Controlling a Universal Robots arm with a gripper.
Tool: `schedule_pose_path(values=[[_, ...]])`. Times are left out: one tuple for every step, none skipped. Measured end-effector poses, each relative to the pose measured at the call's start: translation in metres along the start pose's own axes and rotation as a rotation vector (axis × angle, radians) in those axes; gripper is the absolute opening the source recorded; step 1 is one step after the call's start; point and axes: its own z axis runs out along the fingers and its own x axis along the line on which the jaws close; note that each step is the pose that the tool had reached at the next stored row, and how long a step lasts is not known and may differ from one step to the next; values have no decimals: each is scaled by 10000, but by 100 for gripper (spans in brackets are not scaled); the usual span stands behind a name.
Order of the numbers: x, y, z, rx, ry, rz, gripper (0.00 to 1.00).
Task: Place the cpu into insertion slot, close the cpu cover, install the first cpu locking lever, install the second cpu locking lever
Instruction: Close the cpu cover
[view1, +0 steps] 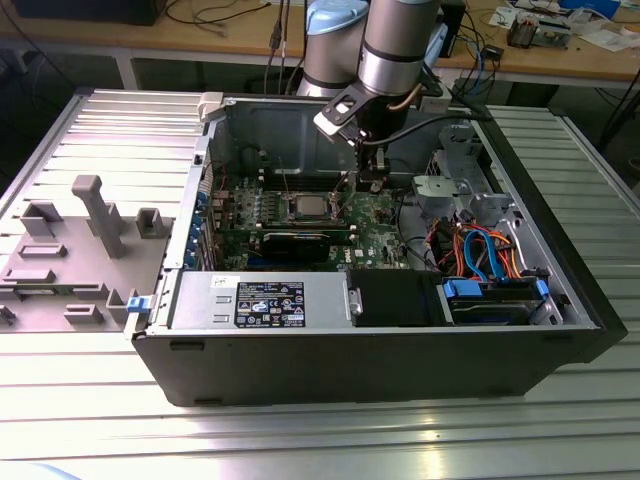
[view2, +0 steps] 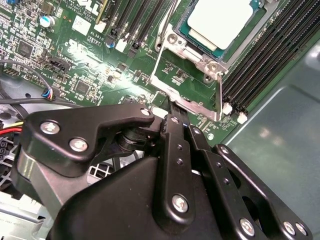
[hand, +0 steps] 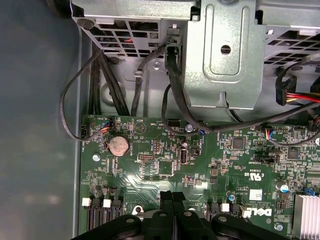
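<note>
There's the cpu (view2: 220, 20), flat in the insertion slot (view2: 200, 54) with its silver top bare. In the second wrist view part of it is cut off at the picture's edge, and the slot's contact field is hidden under it. The cpu cover (view2: 192, 106) is swung clear of the chip, green board showing through its square window. Right at the cover's outer rail sits the gripper (view2: 172, 107), fingers drawn tight together and tips touching that rail. They do not pinch it. Black memory slots (view2: 270, 65) run beside the socket.

In the first wrist view the motherboard (hand: 150, 165) carries a coin cell (hand: 118, 145) and white printed lettering, with a grey drive cage (hand: 225, 60) beyond.

In the exterior view the open computer case (view1: 350, 370) lies on a ribbed aluminium table (view1: 300, 440). A labelled power supply (view1: 260, 300) runs along its near side. A grey fixture tray (view1: 80, 240) is on the exterior view's left, and a cluttered wooden bench (view1: 560, 55) stands behind.
</note>
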Motion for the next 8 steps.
schedule_pose_path(values=[[0, -1, 1, 2, 0, 0, 11], [0, -4, 2, 5, 1, 0, 11], [0, -4, 3, 8, 1, 0, 11], [0, -4, 3, 14, 1, -1, 11], [0, -5, 4, 19, 1, -1, 11], [0, -6, 4, 24, 1, -1, 11], [0, -7, 6, 32, 2, -2, 11], [1, -8, 8, 38, 2, -1, 11]])
